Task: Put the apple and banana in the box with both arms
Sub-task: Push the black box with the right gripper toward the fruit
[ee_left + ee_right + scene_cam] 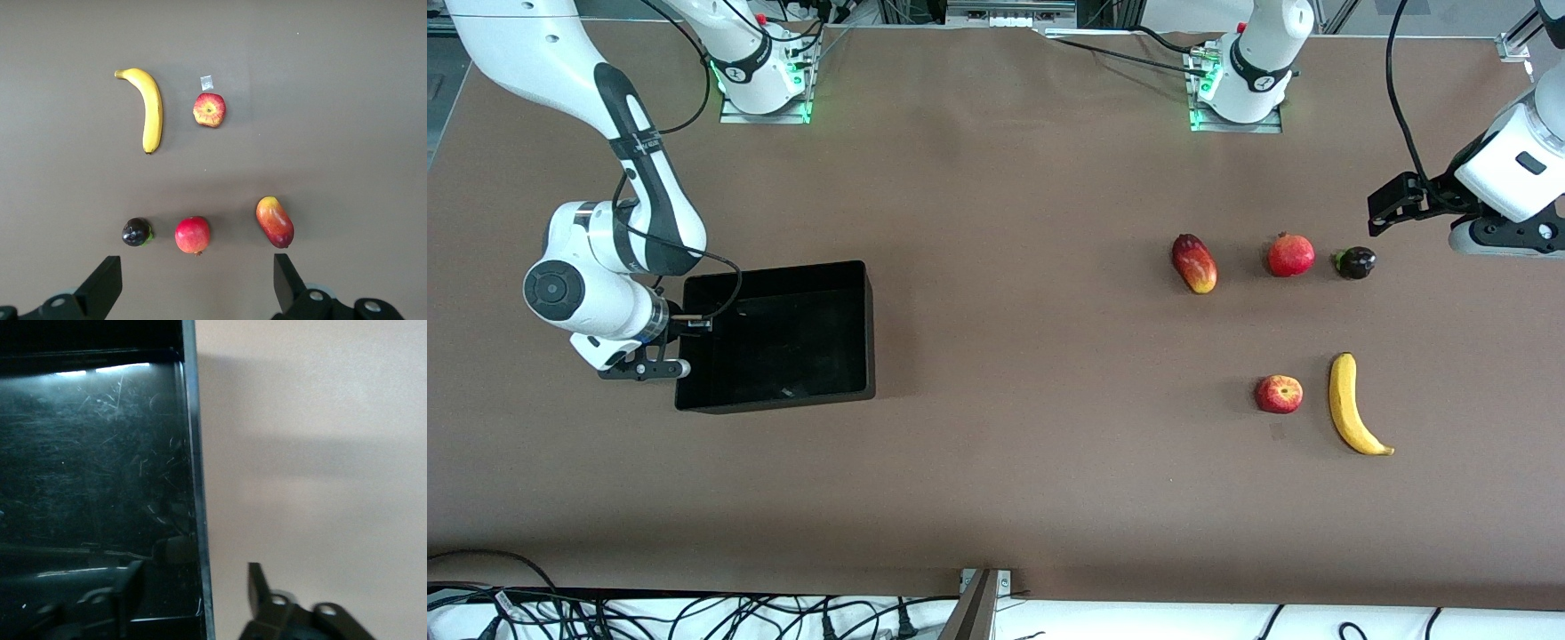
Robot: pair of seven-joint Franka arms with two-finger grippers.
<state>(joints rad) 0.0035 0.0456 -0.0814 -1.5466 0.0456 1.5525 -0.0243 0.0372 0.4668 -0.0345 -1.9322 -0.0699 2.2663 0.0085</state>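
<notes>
Both grippers stood open and held nothing. On the left arm, the left gripper hung with its fingers spread wide over the brown table at that arm's end, above the row of three fruits. On the right arm, the right gripper sat low at the box's wall at the right arm's end of the table, one finger inside the wall and the other outside it, not closed on it. That black box lay with no fruit in it, well apart from all the fruit. The apple rested on the table toward the left arm's end, just beside the banana but not touching it, the banana lying closer to the table's end. Farther from the front camera than these two lay the row: a mango-like fruit, a round red fruit and a small dark fruit, each apart from its neighbour.
</notes>
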